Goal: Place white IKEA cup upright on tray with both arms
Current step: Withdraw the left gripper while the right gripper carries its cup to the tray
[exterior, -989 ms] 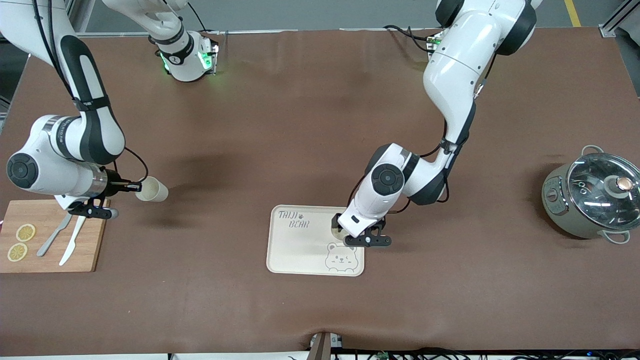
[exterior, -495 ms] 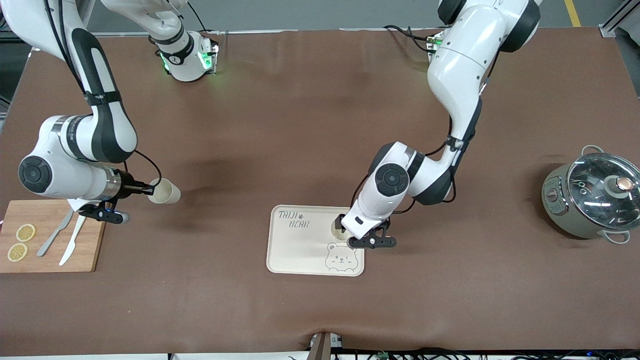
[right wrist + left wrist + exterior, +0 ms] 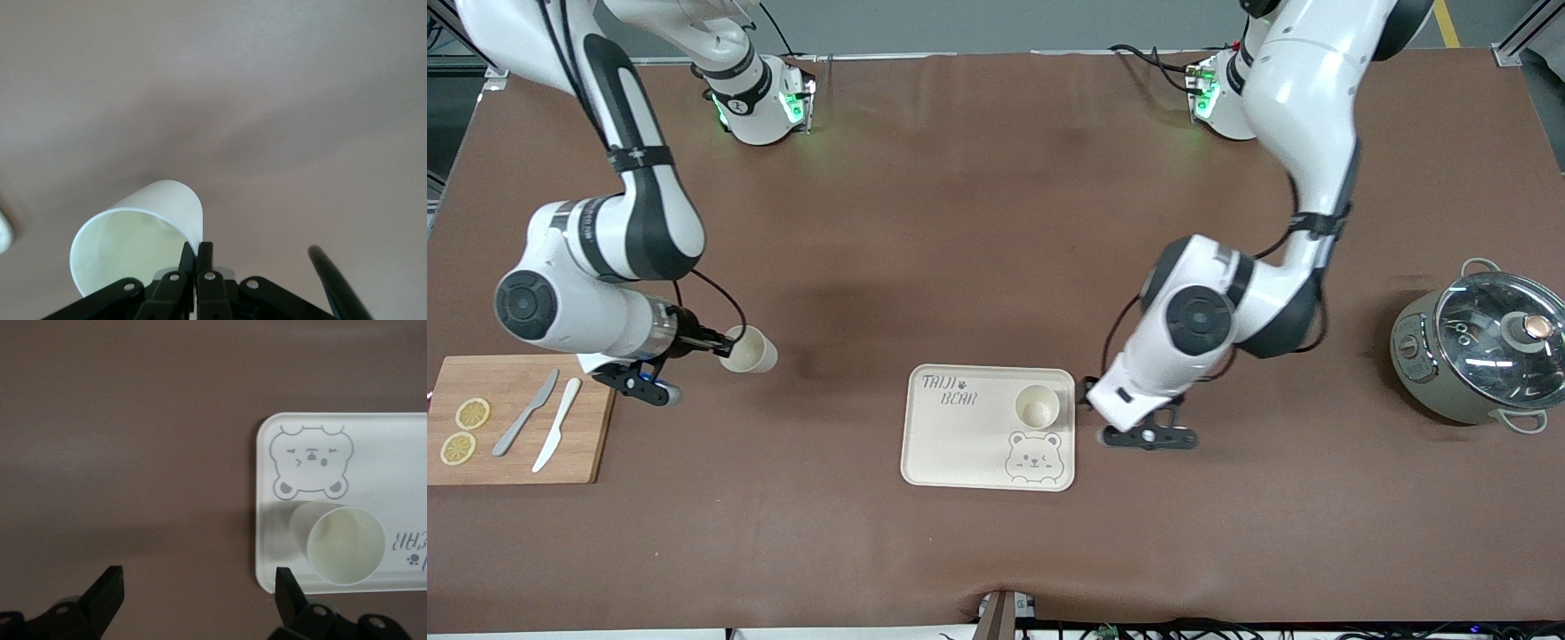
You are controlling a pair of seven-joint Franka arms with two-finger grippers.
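1. 1 white cup (image 3: 1037, 407) already stands upright on the tray (image 3: 960, 444), mouth up, in the corner toward the left arm's end, just above the bear drawing (image 3: 1033, 458). Left wrist view confirms: cup (image 3: 345, 544) sits inside the tray rim (image 3: 257, 520), near the edge.
2. Left gripper (image 3: 1089, 411) is clear of that cup, over bare table just beside the tray's edge. Fingers spread wide with nothing between them (image 3: 198, 597); cup released.
3. Second white cup (image 3: 749, 349) is carried by the right gripper (image 3: 720, 345), in the air over table between the cutting board (image 3: 516, 422) and the tray. Right wrist view: fingers pinched together on the cup's rim (image 3: 197, 257), 1 inside and 1 outside the wall, cup (image 3: 137, 243) hanging tilted, mouth toward the camera.
4. Progress call: left arm's half looks done, 1 of 2 cups placed. Right arm's half is mid-transport, well apart from the tray.
5. Left to do, as judged: bring cup 2 over the tray, turn it upright, set it on free space near the "TAIJI BEAR" lettering (image 3: 950, 389), let go, pull away.
6. Risk: rim pinch is a thin hold, so cup could swing or slip during the turn; needs to land apart from cup 1.
7. Not involved: knives (image 3: 543, 431) and lemon slices (image 3: 464, 431) on the board, lidded pot (image 3: 1480, 351) at the left arm's end.
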